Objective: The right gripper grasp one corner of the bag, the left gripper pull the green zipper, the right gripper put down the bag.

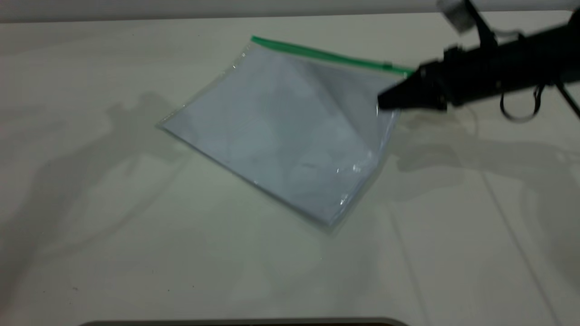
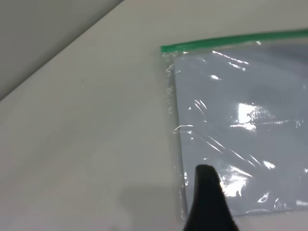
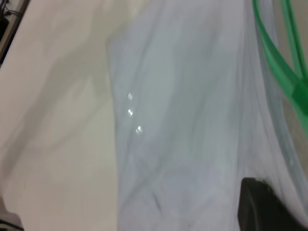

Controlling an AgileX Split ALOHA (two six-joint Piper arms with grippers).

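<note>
Pinching the bag (image 1: 290, 131) at its right corner, the right gripper (image 1: 385, 100) holds that side lifted off the table (image 1: 136, 249)
Green zipper (image 1: 326, 54) runs along the far edge, slider (image 1: 387, 66) beside the grasp; the left gripper (image 2: 207, 202) hangs over the opposite end, fingers' state untellable

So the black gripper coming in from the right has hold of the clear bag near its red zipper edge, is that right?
Nearly. The zipper edge is green, not red: the exterior view shows the green zipper along the far edge of the bag. The rest holds: the right gripper reaches in from the right and meets the bag at the corner near that strip, lifting it there.
</note>
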